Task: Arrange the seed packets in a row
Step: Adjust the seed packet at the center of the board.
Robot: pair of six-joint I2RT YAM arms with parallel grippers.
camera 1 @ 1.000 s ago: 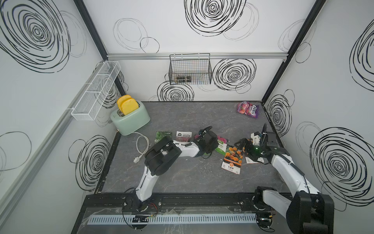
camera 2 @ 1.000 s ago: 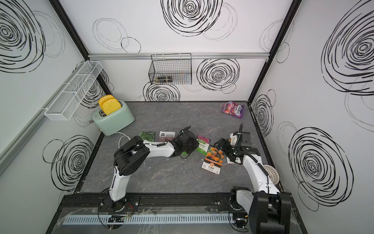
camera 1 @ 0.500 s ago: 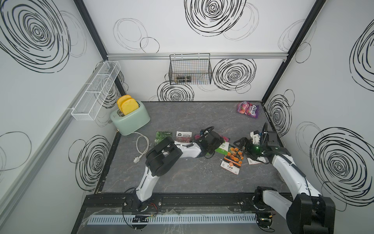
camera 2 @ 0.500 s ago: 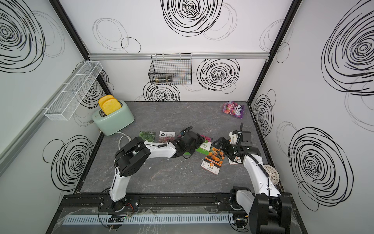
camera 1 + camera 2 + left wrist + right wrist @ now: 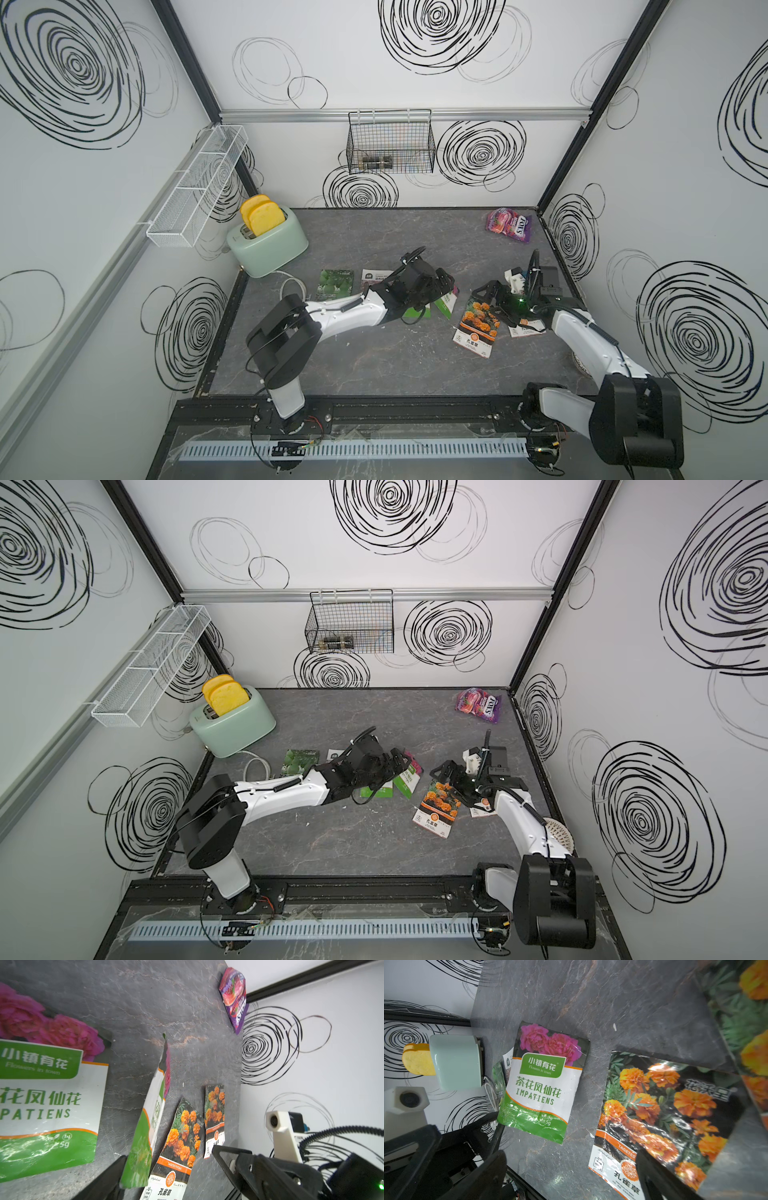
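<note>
My left gripper (image 5: 442,286) (image 5: 168,1169) is open over two pink-flower, green-and-white seed packets. One (image 5: 45,1095) lies flat. The other (image 5: 149,1118) (image 5: 542,1084) stands tilted on edge against one finger, with nothing clamping it. Further left lie a dark green packet (image 5: 336,284) (image 5: 300,762) and a white-backed one (image 5: 376,276). An orange marigold packet (image 5: 478,326) (image 5: 664,1109) lies right of centre, and a second marigold packet (image 5: 527,330) (image 5: 215,1118) is partly under my right arm. My right gripper (image 5: 492,303) (image 5: 571,1178) hangs open just above the first marigold packet, holding nothing.
A purple-pink candy bag (image 5: 509,224) (image 5: 478,704) lies in the back right corner. A mint toaster (image 5: 268,245) with yellow toast and a white cord stands at the back left. A black wire basket (image 5: 390,145) and a white wire shelf (image 5: 195,187) hang on the walls.
My left gripper has opened, letting go of the green-and-white packet. The right arm has barely moved.
</note>
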